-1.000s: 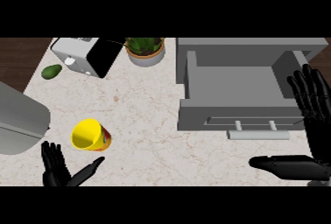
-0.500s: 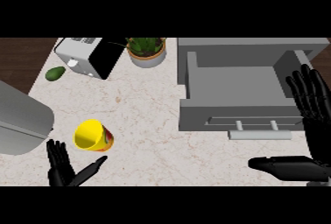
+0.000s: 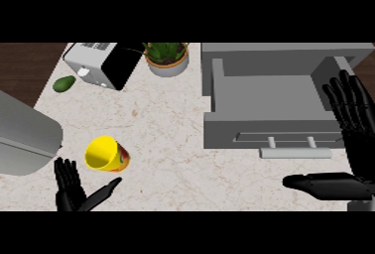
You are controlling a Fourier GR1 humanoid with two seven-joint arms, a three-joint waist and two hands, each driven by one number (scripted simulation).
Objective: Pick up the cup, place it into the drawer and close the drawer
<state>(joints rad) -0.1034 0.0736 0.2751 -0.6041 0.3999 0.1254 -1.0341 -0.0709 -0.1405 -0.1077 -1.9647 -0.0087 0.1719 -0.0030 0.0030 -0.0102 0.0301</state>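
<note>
The yellow cup with a red-patterned side (image 3: pixel 107 154) stands upright on the pale marble counter (image 3: pixel 168 129), near-left, mouth facing up. It looks light, stiff and smooth; the side wall seems the best hold. The left hand (image 3: pixel 75 189) sits just near of it, fingers spread and empty. The right hand (image 3: pixel 353 130) rests spread beside the open grey drawer (image 3: pixel 271 106) at far right. A toaster (image 3: pixel 101 63), potted plant (image 3: pixel 167 58) and avocado (image 3: pixel 64 84) stand well away.
</note>
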